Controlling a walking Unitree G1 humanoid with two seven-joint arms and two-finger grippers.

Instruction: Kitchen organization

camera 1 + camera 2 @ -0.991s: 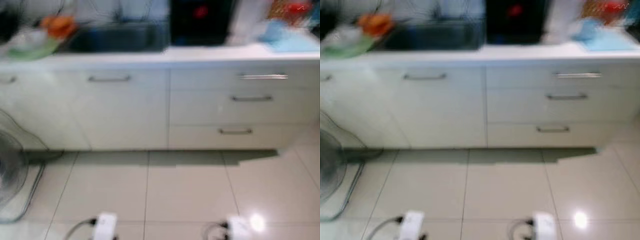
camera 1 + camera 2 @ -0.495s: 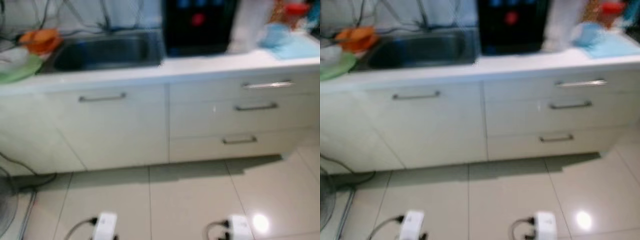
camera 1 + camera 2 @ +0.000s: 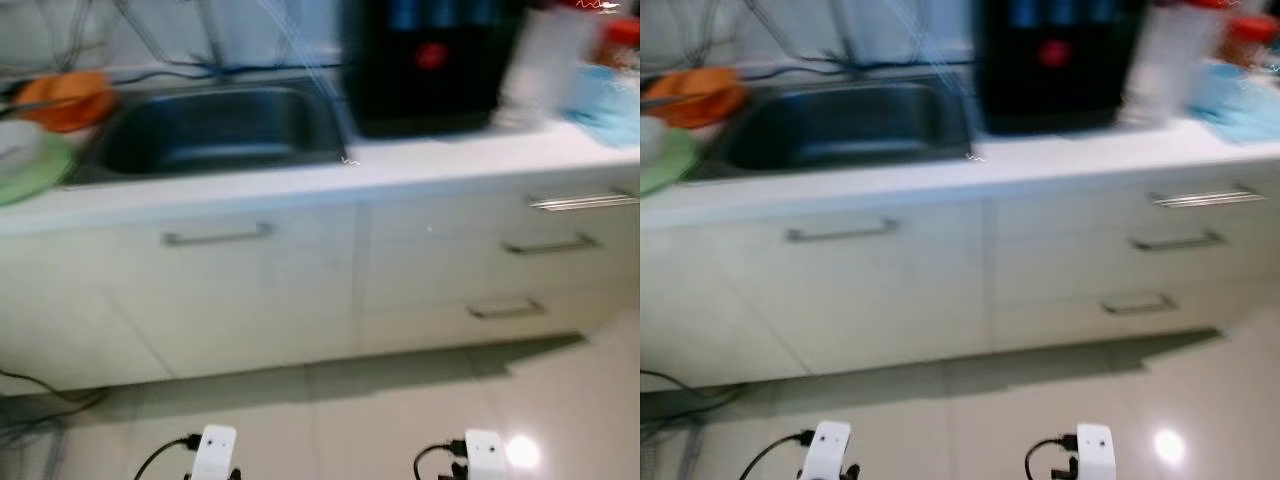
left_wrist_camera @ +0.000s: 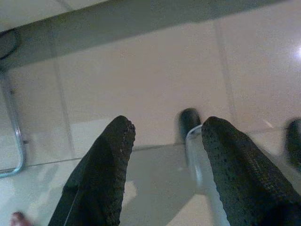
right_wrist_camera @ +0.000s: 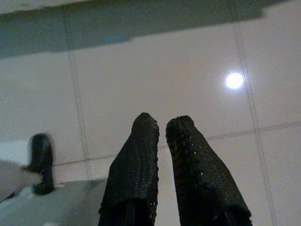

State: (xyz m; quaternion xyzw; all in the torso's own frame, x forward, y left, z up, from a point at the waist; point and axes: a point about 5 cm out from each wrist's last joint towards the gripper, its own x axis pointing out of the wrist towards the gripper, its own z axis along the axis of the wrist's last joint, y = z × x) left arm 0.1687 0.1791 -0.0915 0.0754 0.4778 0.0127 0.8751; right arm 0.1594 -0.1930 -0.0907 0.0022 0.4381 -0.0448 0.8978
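Note:
A white kitchen counter stands ahead, blurred. A steel sink is set into it. Left of the sink lie an orange bowl and a green plate. A black appliance with a red spot stands right of the sink, next to a white container and a blue cloth. Both arms hang low over the tiled floor. My left gripper is open with nothing between its fingers. My right gripper is shut and holds nothing.
Below the sink is a cabinet door with a bar handle. Three drawers with handles are stacked to the right. A dark cable trails on the floor at the left. Glossy beige tiles lie before the cabinets.
The camera has come closer to the counter, so the sink and cabinets look larger and the floor fan at the left has left the picture. Both arms still hang low.

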